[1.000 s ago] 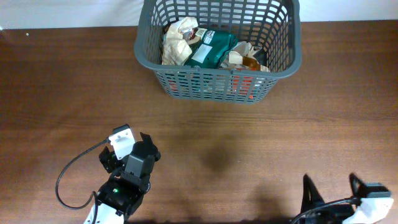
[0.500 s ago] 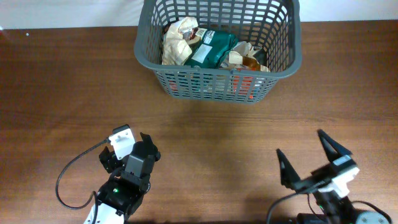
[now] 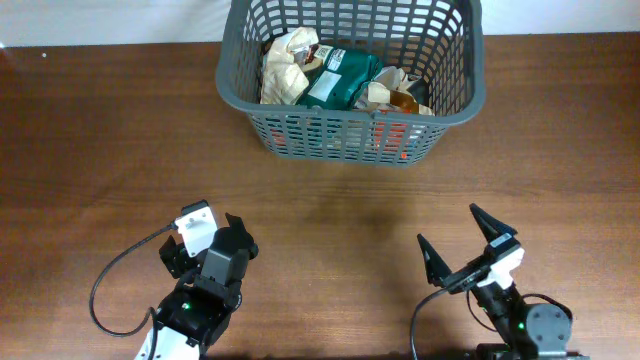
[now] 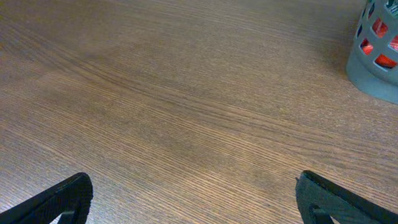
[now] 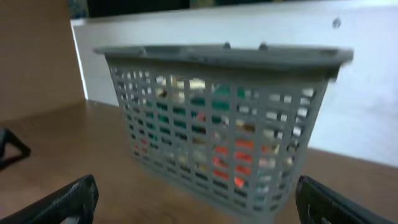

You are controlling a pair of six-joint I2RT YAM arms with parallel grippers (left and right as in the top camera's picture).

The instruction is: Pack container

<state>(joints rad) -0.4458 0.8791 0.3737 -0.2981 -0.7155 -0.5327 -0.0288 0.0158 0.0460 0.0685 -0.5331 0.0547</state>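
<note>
- The right gripper has travelled since a second ago. Then it sat at the very edge of the overhead view, far out past the container's right end. Now it has swung in and stands closer to the container, below its right half.
- Its jaws are spread wide with nothing between them, the same as before.
- The left gripper has not budged. It sits off the container's near-left corner with a black cable looping out beside the arm. Its jaws are wide apart too, over bare wood.
- The container has stayed put at the far side of the worktop, upright.
- Cream crinkled packets and a green packet lie inside it, and something orange-red shows through the front slots.
- From the right wrist, the container stands straight ahead. It is a little blurred, framed between the two fingers and well apart from them.
- From the left wrist, only a corner of the container shows, at the upper right. It is well clear of those jaws and off to their right.
</note>
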